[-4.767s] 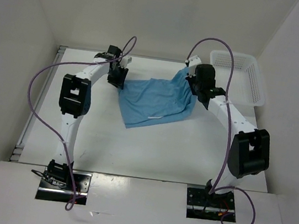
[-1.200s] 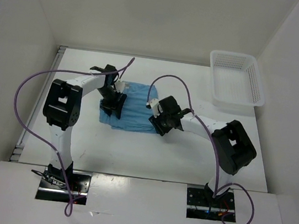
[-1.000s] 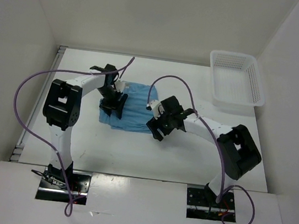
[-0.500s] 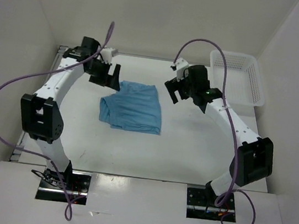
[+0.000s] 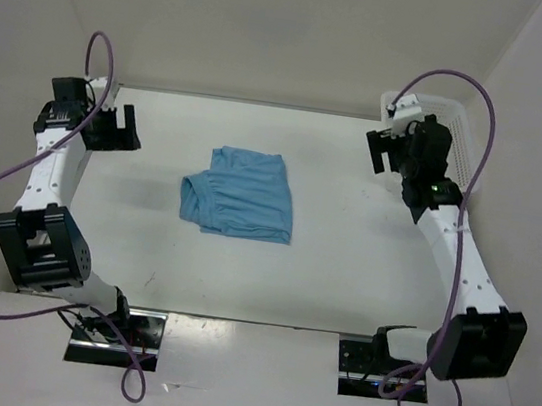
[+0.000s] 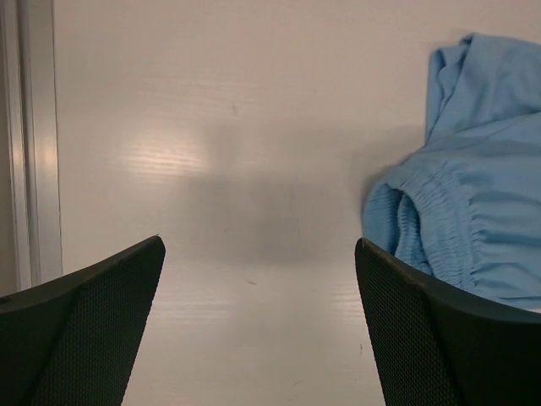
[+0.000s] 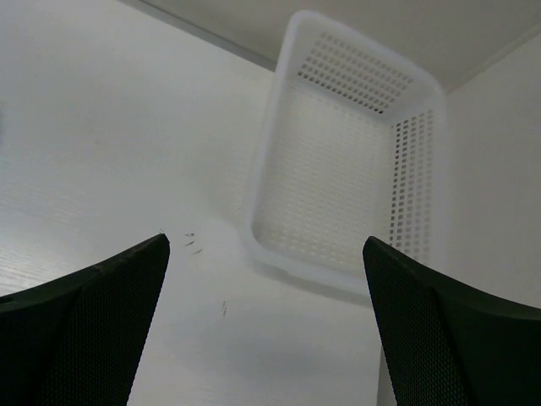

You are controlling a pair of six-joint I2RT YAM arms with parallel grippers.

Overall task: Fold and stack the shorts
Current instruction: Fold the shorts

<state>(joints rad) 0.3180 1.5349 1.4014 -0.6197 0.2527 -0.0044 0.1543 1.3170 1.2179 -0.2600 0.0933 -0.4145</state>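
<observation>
Light, limp sky-blue shorts lie folded mid-table; judged best pinched at the gathered waistband. Left gripper and right gripper both gape empty

sky-blue shorts, white perforated basket, purple cables.
</observation>
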